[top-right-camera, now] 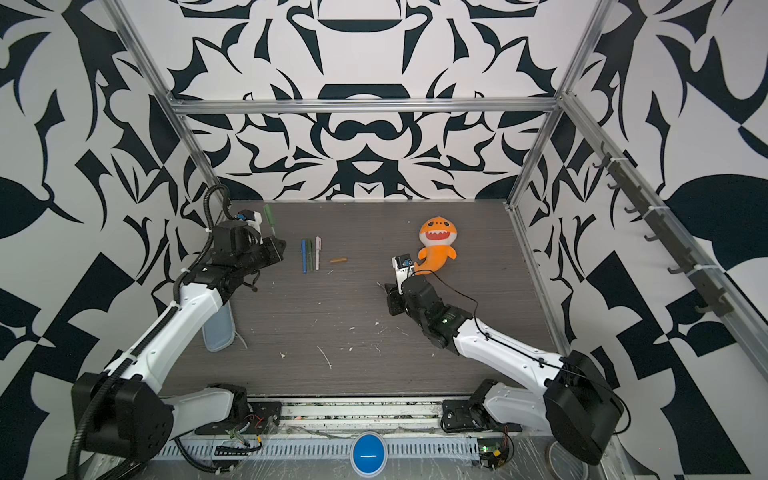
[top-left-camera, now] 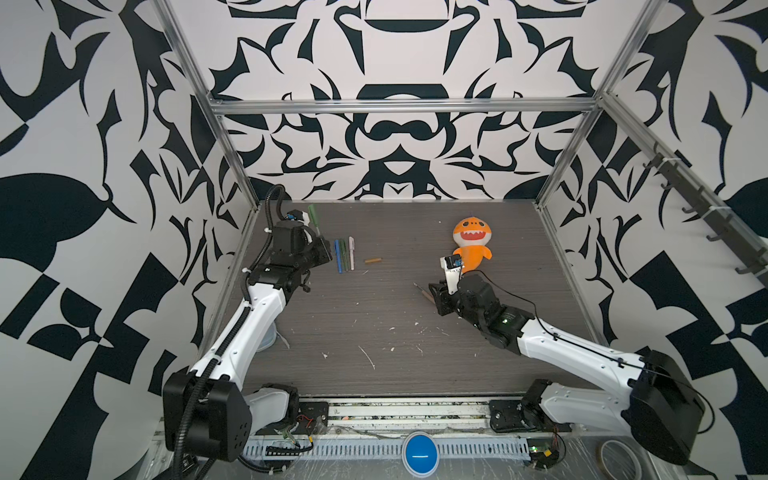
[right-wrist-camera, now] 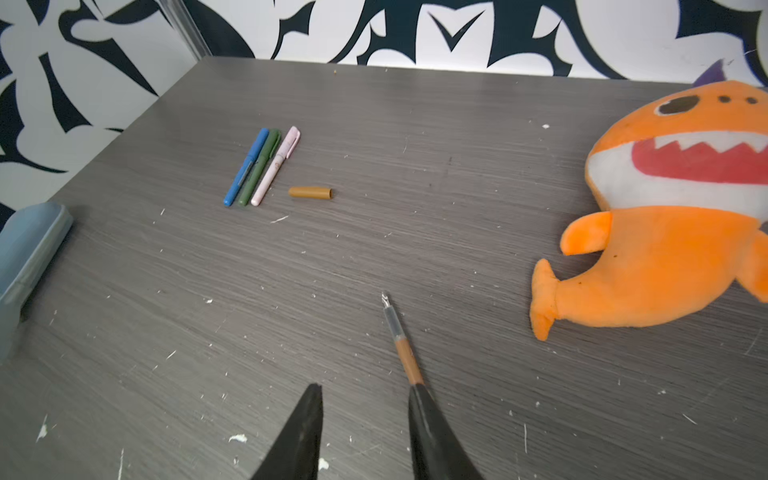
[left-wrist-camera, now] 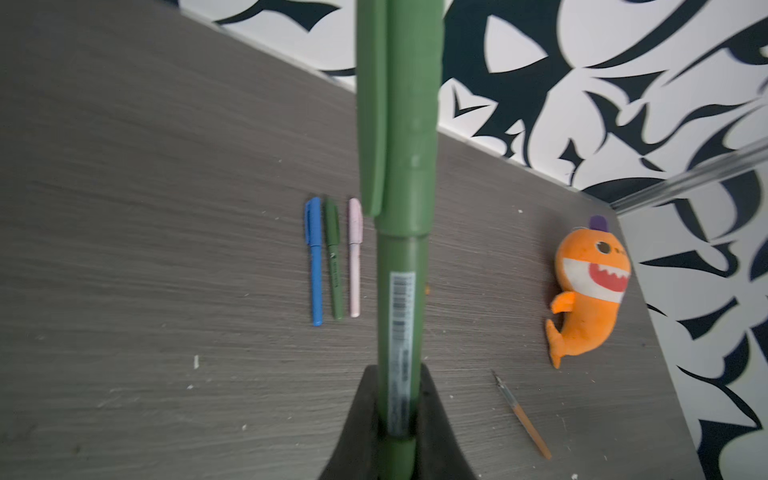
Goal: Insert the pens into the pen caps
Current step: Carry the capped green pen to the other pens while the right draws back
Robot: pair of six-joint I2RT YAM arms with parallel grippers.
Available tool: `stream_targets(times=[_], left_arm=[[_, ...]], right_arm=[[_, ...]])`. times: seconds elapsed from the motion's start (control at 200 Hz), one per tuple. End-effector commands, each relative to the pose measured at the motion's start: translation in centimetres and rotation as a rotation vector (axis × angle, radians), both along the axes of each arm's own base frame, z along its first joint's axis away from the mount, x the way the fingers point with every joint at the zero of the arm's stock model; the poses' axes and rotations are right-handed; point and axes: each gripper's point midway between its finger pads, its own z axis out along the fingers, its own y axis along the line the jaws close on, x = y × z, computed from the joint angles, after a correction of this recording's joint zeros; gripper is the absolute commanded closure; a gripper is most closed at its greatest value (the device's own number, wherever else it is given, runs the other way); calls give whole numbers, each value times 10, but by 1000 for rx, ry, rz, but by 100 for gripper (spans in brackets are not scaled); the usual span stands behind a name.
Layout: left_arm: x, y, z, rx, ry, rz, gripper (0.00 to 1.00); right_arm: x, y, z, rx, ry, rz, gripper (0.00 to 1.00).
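Three capped pens (top-left-camera: 344, 254) (blue, green, pink): in both top views they lie in a close row on the desk (top-left-camera: 374, 332), toward its back left corner. Mustard cap (top-left-camera: 372, 261): empty, just beside the row. Brown pen (top-left-camera: 422, 291): uncapped, right of the middle, well apart from that cap.

Left wrist view. Left claw (left-wrist-camera: 399, 386): clenched on a green pen (left-wrist-camera: 401, 249), cap already on, held clear of the desk.

Right wrist view. Right claw (right-wrist-camera: 363, 388): released, jaws apart. The brown pen's rear end runs under one finger (right-wrist-camera: 428, 415), not between the two.

Handling note, as a judgement: shift the right claw sideways until the barrel sits centred, then close on the brown part and leave the tip free. The cap's open end seems to face the desk's right edge, so the tip should come in along that line. The cap needs steadying, since it may roll or slide.
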Motion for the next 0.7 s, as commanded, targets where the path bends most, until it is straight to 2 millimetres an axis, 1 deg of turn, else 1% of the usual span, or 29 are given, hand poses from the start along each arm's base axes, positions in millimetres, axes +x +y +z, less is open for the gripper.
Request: stream_targets(times=[0.0,0.055,0.085,0.16,0.205,0.32,0.415,0.485,0.585,0.695], left_arm=[[1,9,-16,27,120,-2,100],[8,16,-25,55,153,11,100],[12,16,-28,61,168,7,100],[23,17,-48,88,239,-10,100],[29,16,-63,104,287,-22,100],[41,8,-101,88,414,-57,100],[44,5,-138,105,537,-96,100],[44,6,-158,126,613,-110,100],[45,11,-177,166,657,-101,100],[45,12,-185,170,668,-105,100]], right_arm=[[12,-6,22,68,-113,-69,62],[12,-12,17,62,-125,-94,62],[12,-17,14,56,-130,-114,62],[14,-27,7,35,-136,-164,63],[15,-33,3,21,-136,-194,63],[15,-36,2,28,-139,-215,63],[16,-37,-1,24,-134,-218,63],[16,-35,-3,19,-129,-215,63],[17,-33,-6,13,-117,-208,63],[17,-31,-8,10,-110,-199,63]])
